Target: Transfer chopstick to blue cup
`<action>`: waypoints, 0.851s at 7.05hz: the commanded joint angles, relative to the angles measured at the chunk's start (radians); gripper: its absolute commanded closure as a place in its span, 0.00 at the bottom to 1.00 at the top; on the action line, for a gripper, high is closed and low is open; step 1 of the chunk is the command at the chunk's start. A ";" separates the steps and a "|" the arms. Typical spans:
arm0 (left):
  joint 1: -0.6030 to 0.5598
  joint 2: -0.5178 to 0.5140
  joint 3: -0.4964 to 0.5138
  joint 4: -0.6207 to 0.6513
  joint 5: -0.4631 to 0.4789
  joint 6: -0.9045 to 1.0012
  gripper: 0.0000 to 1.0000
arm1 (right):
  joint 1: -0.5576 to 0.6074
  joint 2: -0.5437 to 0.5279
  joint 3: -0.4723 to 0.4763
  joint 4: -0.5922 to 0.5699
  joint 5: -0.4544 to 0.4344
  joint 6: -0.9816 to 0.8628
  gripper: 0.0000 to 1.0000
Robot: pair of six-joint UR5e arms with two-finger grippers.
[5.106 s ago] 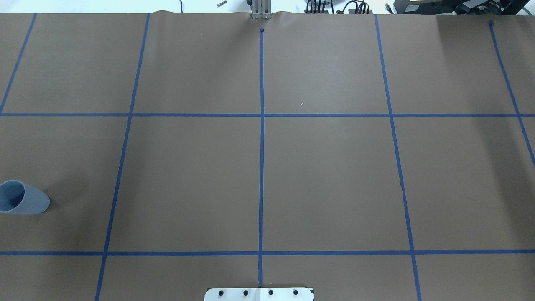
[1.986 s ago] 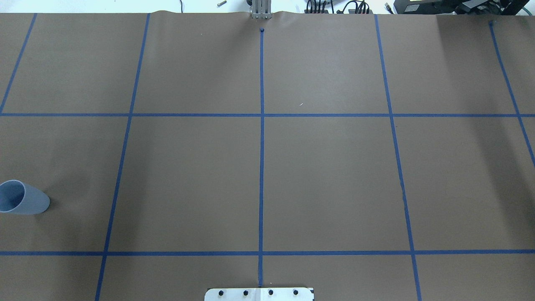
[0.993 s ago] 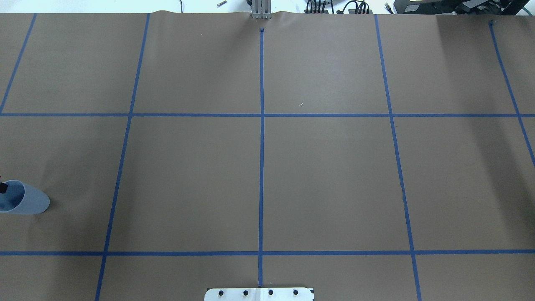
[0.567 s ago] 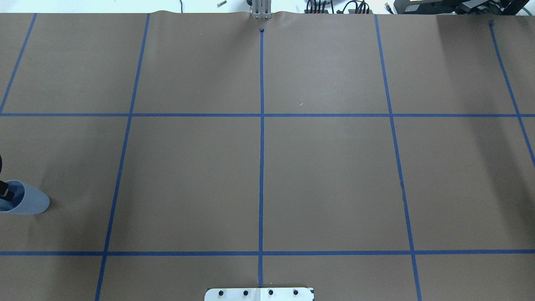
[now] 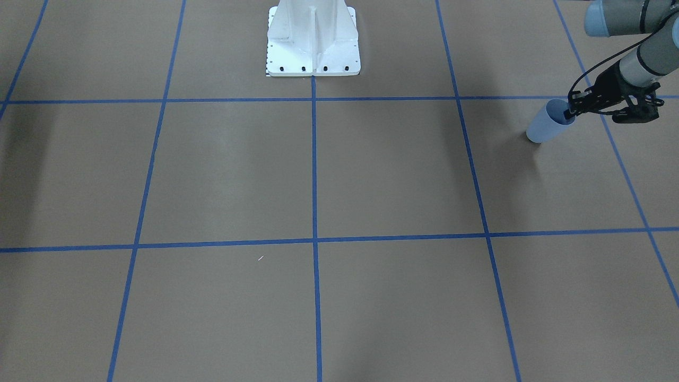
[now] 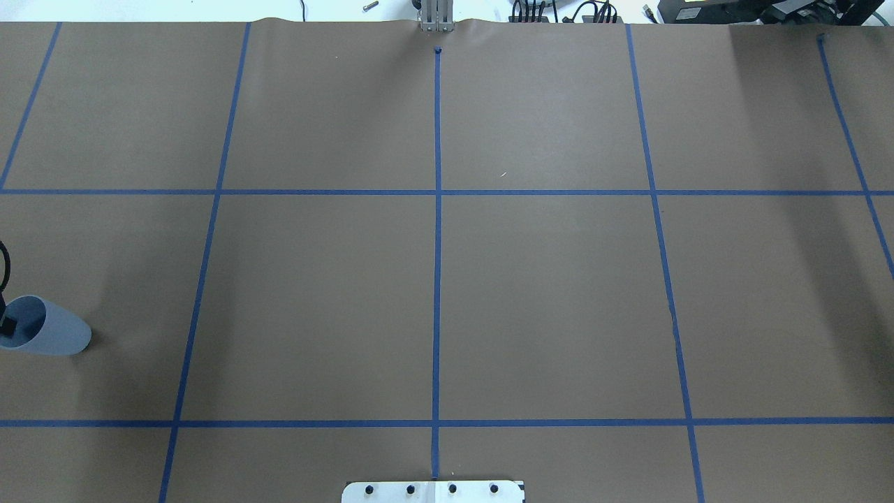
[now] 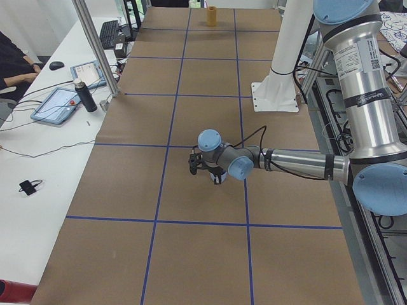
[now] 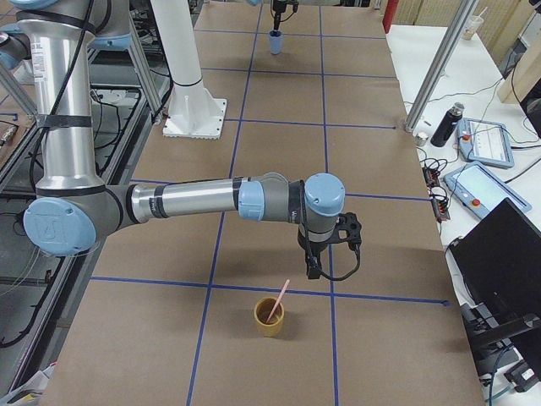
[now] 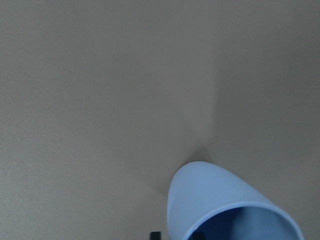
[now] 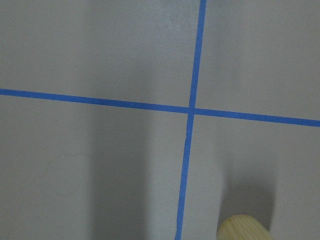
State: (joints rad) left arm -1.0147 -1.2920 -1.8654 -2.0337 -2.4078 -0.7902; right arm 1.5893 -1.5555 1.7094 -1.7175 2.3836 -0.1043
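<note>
The blue cup (image 5: 543, 130) stands on the brown table at my far left and also shows in the overhead view (image 6: 59, 335) and the left wrist view (image 9: 215, 195). My left gripper (image 5: 570, 112) is at its rim, one finger inside the mouth (image 6: 8, 325) and one outside, and looks shut on the wall. A pink chopstick (image 8: 280, 299) leans in a tan cup (image 8: 270, 320) at the table's other end. My right gripper (image 8: 314, 271) hangs just above and beside that cup. I cannot tell whether it is open or shut. The tan cup's lower side shows in the right wrist view (image 10: 243, 227).
The white robot pedestal (image 5: 313, 42) stands at the table's robot-side edge. Blue tape lines (image 6: 436, 244) grid the brown paper. A side bench holds tablets and a dark bottle (image 7: 88, 96), and another bottle (image 8: 444, 125) stands by the right end.
My left gripper's finger has come in from the view's left edge and into the blue cup's mouth. The cup has then shifted a little to the right.
</note>
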 commanded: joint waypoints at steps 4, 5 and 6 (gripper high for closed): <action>-0.061 -0.328 -0.047 0.291 -0.103 -0.116 1.00 | -0.003 -0.009 0.009 0.004 0.013 -0.005 0.00; -0.059 -0.501 -0.034 0.484 -0.094 -0.121 1.00 | -0.003 -0.008 0.010 0.006 0.012 -0.011 0.00; -0.055 -0.685 0.030 0.632 -0.082 -0.127 1.00 | -0.003 -0.009 0.010 0.006 0.012 -0.011 0.00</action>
State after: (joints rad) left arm -1.0716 -1.7600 -1.8885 -1.5969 -2.5020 -0.9083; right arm 1.5861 -1.5637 1.7186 -1.7126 2.3968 -0.1127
